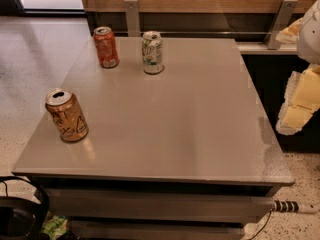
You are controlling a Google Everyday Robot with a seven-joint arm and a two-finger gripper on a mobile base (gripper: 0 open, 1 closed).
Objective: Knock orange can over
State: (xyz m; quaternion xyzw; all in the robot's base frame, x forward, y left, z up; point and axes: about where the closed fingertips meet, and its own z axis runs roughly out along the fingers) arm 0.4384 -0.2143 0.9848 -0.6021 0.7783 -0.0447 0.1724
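**Orange can upright, gripper waiting off the table's far side**

The orange can (66,115) stands upright near the table's (200,134) front corner, well apart from the gripper (295,111), with the whole tabletop between them. The gripper hangs beyond the opposite table edge, off the surface; open or closed, I cannot tell. It shows only as a pale, blocky shape cut off by the frame.

Farther from the can, and also far from the gripper, the red-orange can (106,47) and the white-and-green can (152,52) stand near each other at the back edge.

The risks, as I judge them: it's a long sweep across, and an approach drifting toward the back could clip either of those two. A low, soft push might just slide the orange can, and once tipped it could roll off the nearby edge.
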